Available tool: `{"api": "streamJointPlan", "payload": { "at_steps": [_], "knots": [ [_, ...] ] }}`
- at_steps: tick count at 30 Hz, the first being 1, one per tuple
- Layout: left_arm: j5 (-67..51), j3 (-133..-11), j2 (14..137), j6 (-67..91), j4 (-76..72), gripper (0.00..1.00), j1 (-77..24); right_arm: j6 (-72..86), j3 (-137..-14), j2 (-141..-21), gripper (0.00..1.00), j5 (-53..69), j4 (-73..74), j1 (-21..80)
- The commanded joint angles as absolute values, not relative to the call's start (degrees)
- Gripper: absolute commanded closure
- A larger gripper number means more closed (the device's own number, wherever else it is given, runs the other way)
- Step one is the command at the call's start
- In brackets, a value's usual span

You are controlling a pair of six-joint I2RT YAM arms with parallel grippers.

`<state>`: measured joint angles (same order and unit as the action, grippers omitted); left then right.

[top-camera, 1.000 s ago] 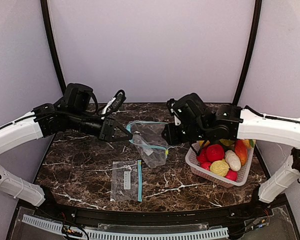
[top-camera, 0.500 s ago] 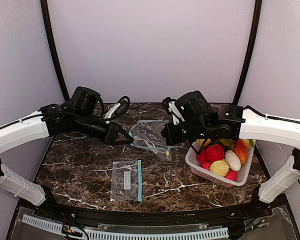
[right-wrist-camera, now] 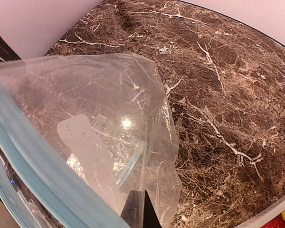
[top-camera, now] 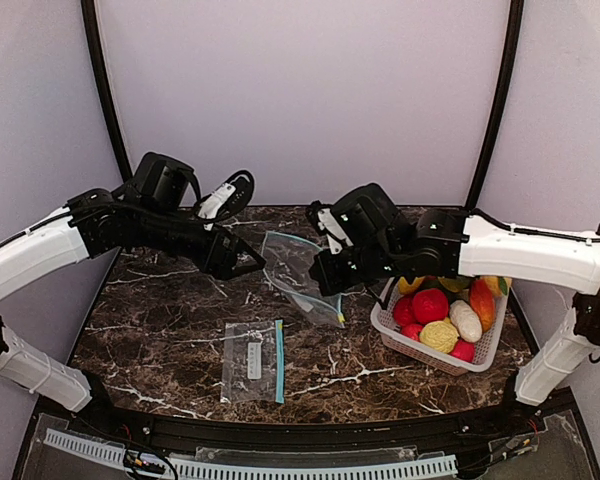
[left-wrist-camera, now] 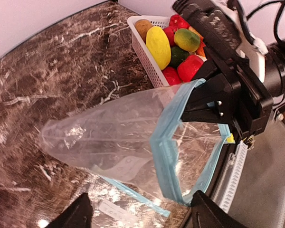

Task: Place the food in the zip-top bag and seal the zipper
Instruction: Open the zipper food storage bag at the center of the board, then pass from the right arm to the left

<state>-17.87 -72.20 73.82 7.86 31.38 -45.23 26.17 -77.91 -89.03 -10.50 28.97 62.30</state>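
Your white basket (top-camera: 412, 347) of food (top-camera: 440, 318) sat on the counter (top-camera: 160, 340) at the right, with none of the food in the zip-top bag (top-camera: 298, 268). A second bag (top-camera: 252, 362) lay flat near the front edge. Your right fingers (top-camera: 326, 284) were clenched on the zip-top bag's blue zipper rim, holding its mouth up toward the left arm. Your left fingers (top-camera: 252, 264) stood spread just beside that rim, touching nothing. A second earlier they had pinched the rim; they had since released it.
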Motion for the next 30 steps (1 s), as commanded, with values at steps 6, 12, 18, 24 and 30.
{"api": "streamJointPlan", "payload": {
  "at_steps": [6,12,18,24,30],
  "knots": [
    [-10.69,-82.84,76.75,-2.7,39.8,0.09,-45.26,23.67,-81.41,-91.52,1.0,-9.56,30.05,63.58],
    [-13.19,-87.34,80.33,-3.58,40.4,0.05,-45.27,23.3,-82.21,-92.57,1.0,-9.89,31.03,63.93],
    [-15.47,-89.7,82.0,-3.1,38.67,0.04,-45.26,22.81,-83.28,-93.79,1.0,-10.1,31.8,64.25],
    [-13.41,-92.19,84.96,-4.75,41.34,0.07,-45.26,22.56,-83.93,-94.35,1.0,-10.54,32.38,64.54],
    [-11.63,-93.33,86.55,-5.98,42.72,0.22,-45.26,22.47,-84.09,-95.08,1.0,-10.7,32.4,64.53]
  ]
}}
